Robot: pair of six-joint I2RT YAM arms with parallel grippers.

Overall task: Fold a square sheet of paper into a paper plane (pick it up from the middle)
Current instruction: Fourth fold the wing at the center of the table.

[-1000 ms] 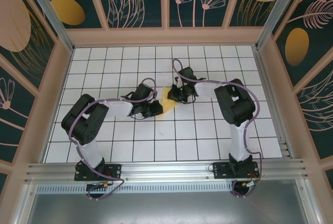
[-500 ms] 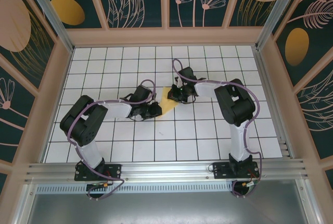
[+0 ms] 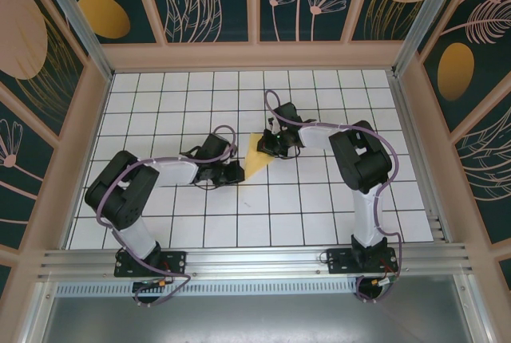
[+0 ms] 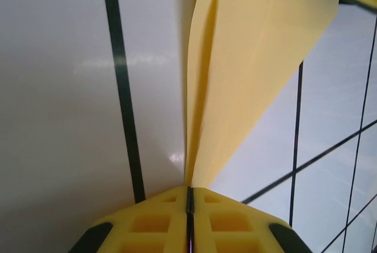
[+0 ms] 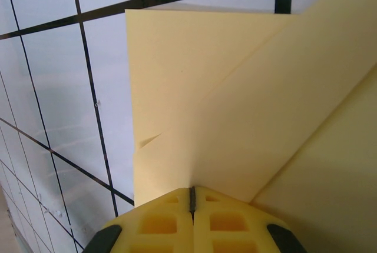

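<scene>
Pale yellow creased paper (image 3: 255, 161) is showing plain (no print) against the white tabletop (image 3: 160, 96), which is carrying black grid lines.

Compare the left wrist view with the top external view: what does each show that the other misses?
Left wrist: the left gripper shut on the yellow paper, with its folded layers seen edge-on. Top external: both arms whole, the paper's triangular outline and the panelled walls. Shared: the paper and the white grid table.
</scene>
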